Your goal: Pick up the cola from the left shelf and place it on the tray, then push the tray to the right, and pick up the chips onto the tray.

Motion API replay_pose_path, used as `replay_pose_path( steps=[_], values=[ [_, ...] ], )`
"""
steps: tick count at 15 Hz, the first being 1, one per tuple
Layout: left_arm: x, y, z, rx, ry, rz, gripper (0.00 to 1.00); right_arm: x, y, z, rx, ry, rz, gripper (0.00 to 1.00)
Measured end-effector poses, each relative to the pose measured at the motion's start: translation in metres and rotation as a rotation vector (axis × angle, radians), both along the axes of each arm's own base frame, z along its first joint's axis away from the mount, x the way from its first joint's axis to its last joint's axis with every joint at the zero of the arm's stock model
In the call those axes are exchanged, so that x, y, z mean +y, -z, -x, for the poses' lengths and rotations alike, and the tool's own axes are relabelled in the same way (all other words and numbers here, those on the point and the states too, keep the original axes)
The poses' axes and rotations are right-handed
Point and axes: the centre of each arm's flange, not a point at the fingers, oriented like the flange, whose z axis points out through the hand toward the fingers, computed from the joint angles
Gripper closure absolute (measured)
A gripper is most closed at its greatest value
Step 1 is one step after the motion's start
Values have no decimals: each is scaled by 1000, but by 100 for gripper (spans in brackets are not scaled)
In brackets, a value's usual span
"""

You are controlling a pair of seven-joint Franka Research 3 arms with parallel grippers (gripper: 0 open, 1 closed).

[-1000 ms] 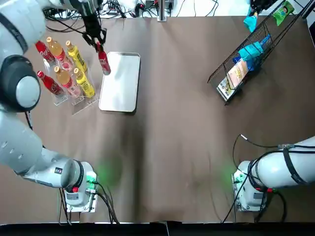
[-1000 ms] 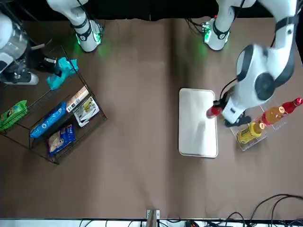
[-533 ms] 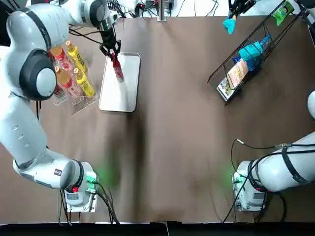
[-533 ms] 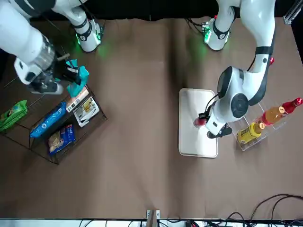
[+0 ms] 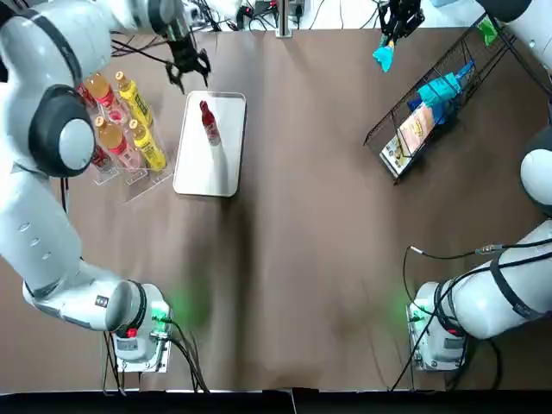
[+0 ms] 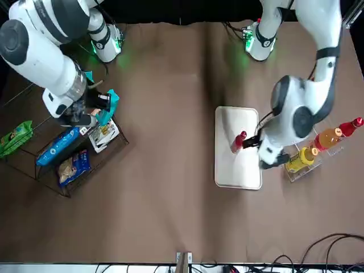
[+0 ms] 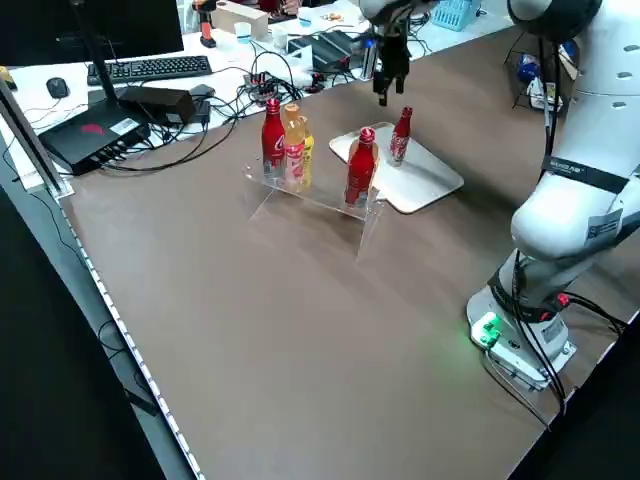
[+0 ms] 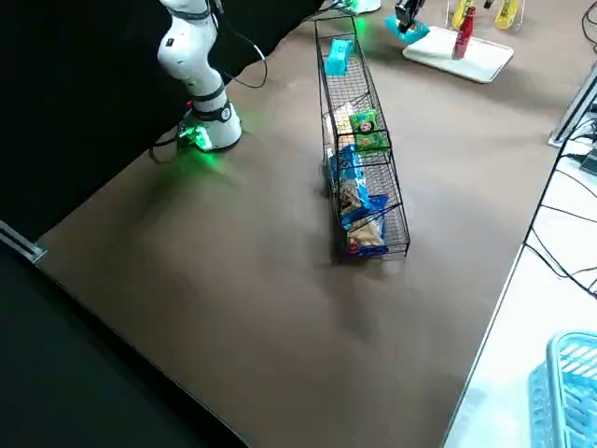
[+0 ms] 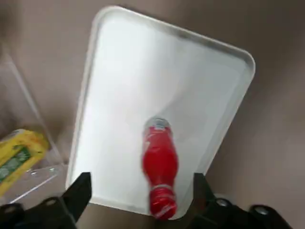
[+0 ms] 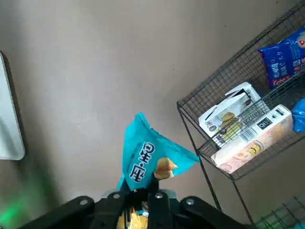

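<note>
Already done: the cola [image 5: 206,121] stands upright on the tray [image 5: 220,164], near its middle — step one looks finished.
Left arm: the left gripper [image 5: 187,69] hangs just past the tray's far-left corner, fingers spread wide and empty; in its wrist view the cola sits below, between them and untouched.
Tray position: flat on the table, just beside the bottle shelf [image 5: 121,129] on the robot's left; judged not yet pushed right.
Right arm: the right gripper [image 5: 392,24] is clamped on a teal chips bag [image 5: 383,57], held in the air near the far end of the wire rack [image 5: 431,112] and well apart from the tray.
Left to do: the push to the right, then the chips onto the tray — though the bag is in the air while the tray sits unpushed.
Hard to see: the right fingertips are buried behind the bag in the wrist view; the right arm's upper links run off the top view's edge; the cola's label is too blurred to read.
</note>
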Motion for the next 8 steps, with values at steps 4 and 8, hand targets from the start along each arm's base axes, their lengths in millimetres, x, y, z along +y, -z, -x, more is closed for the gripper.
replay_pose_path(
  steps=[4, 8],
  values=[
    [67, -11, -2, 32, 90, 18, 0, 11, 12, -3, 7, -13, 5, 85],
    [79, 100, -3, 151, 209, 2, 0, 23, 29, -6, 16, -27, 11, 85]
  ],
)
